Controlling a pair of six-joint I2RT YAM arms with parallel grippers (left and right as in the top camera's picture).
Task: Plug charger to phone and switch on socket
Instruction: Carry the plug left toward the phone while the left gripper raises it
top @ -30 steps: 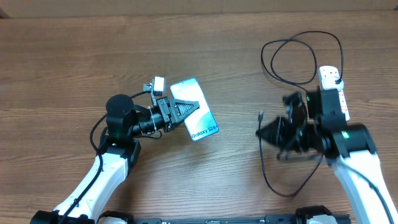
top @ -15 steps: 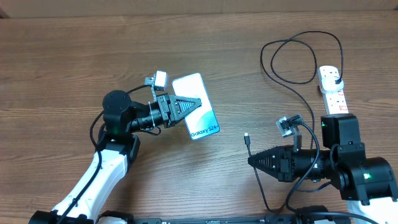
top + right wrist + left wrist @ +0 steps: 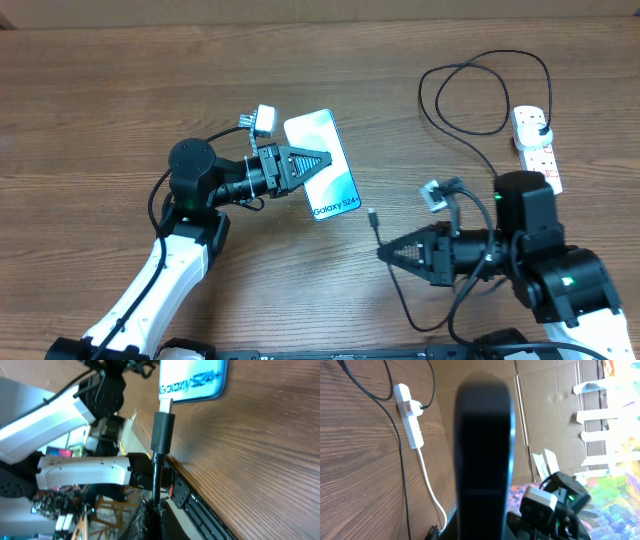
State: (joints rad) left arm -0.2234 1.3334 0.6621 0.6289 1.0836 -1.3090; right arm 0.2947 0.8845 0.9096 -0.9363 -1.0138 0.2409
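My left gripper (image 3: 308,162) is shut on the phone (image 3: 336,186), holding its middle, with the "Galaxy S24" end pointing toward the right arm. In the left wrist view the phone (image 3: 484,450) shows edge-on as a dark slab. My right gripper (image 3: 388,252) is shut on the charger cable, and its small plug head (image 3: 372,215) sticks out toward the phone. In the right wrist view the plug head (image 3: 163,429) has its tip just short of the phone's bottom edge (image 3: 192,380). The socket (image 3: 537,148) lies at the right.
The black charger cable loops (image 3: 480,90) across the far right of the wooden table and trails under my right arm. The socket's thick white cord (image 3: 427,480) runs toward the table's front edge. Cardboard stands beyond the table.
My right gripper has swung away from the socket and moved left with the plug head, closing on the phone. My left gripper has carried the phone slightly to the right.
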